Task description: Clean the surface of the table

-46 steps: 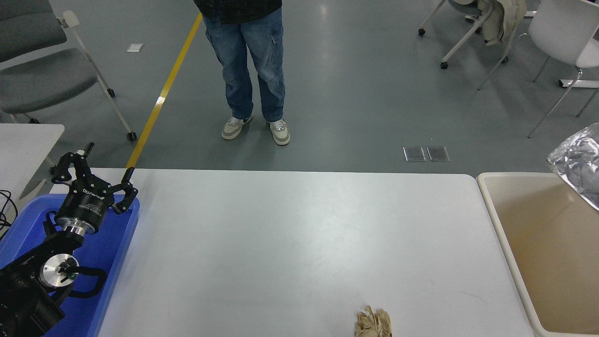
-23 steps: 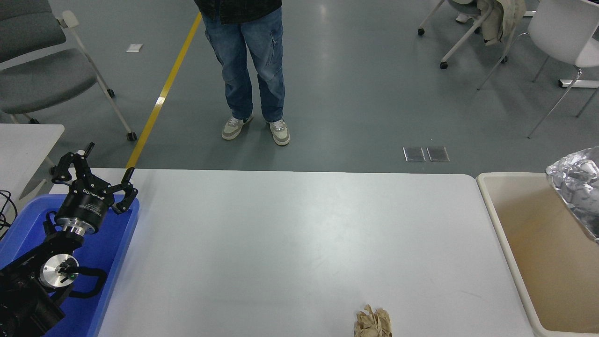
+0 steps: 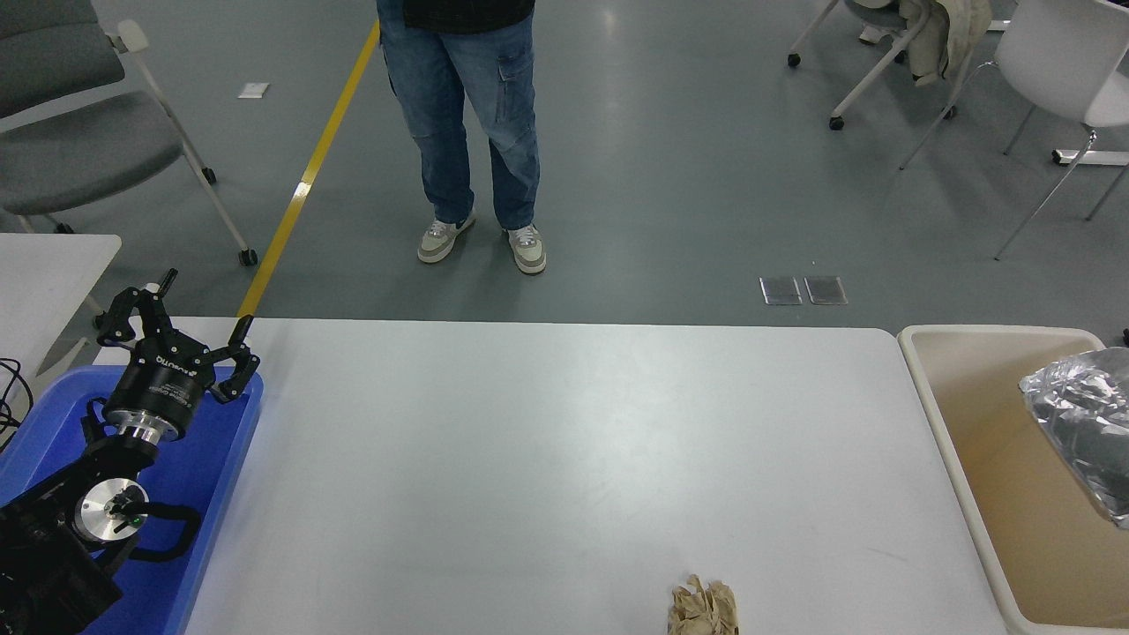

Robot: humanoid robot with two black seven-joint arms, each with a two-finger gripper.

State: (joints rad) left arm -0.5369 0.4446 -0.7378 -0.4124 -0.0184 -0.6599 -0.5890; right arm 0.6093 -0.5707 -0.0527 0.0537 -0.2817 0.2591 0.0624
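Note:
The table surface (image 3: 547,441) is a wide white-grey top filling the middle of the view. A crumpled brown paper ball (image 3: 703,607) lies on it at the near edge, right of centre. A crumpled piece of silver foil (image 3: 1080,423) hangs over the beige bin (image 3: 937,414) at the right edge; what holds it is outside the picture. My left gripper (image 3: 206,301) is parked open over the blue tray (image 3: 212,459) at the lower left, holding nothing. No part of my right gripper shows.
A person in jeans (image 3: 467,132) stands beyond the table's far edge. A smaller white table (image 3: 44,265) and a grey chair (image 3: 79,141) are at the left. White chairs (image 3: 1058,62) stand at the far right.
The silver foil has been lowered from above the bin's far corner down towards the bin. The person shifted slightly. My left arm has not moved.

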